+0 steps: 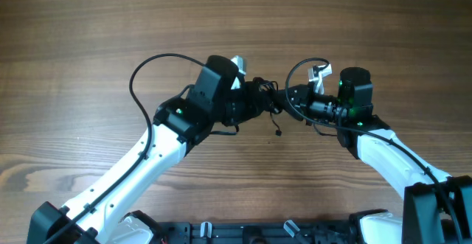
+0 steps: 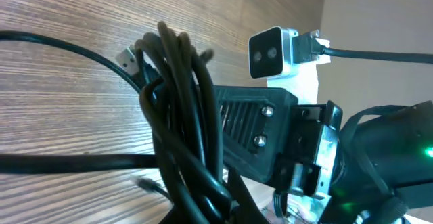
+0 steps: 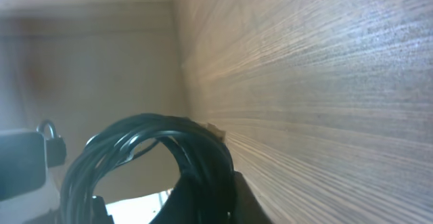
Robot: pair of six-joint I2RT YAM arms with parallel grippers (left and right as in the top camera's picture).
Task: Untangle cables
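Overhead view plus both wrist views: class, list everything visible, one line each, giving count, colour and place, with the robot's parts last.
cables: one tangled bundle, black, between the grippers, mid-table.
table: one, brown wood grain, beneath everything.
arm wires: two, black, looping beside each wrist.
left arm: one, white and black, lower left.
right arm: one, white and black, lower right.
left gripper: one, black, at the bundle's left.
right gripper: one, black, gripping the bundle's right.

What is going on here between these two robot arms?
Over the brown wooden table, the robot's two hands work on a bundle of thin black cables held between them. The right hand appears closed on the bundle; the left hand is against its other side, its grip hidden. The cables are not yet separated; one small plug end hangs loose.
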